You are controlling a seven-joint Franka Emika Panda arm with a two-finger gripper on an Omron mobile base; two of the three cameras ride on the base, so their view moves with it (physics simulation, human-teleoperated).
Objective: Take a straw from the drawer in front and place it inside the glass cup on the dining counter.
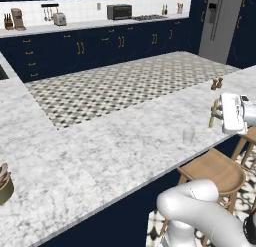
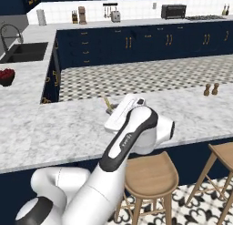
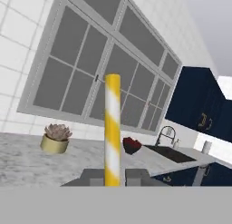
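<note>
Your gripper [image 1: 216,114] is clamping the straw [image 1: 214,114] — held near-upright above the dining counter [image 1: 125,141]. The glass cup [image 1: 188,135] is sitting lower-left of it — you're needing to shift over, then descend.

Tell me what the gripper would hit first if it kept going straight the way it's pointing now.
Probably nothing close. The gripper, shut on the yellow-and-white striped straw, points level across the white-grey marble counter toward the far grey-framed window; depth is unclear.
</note>
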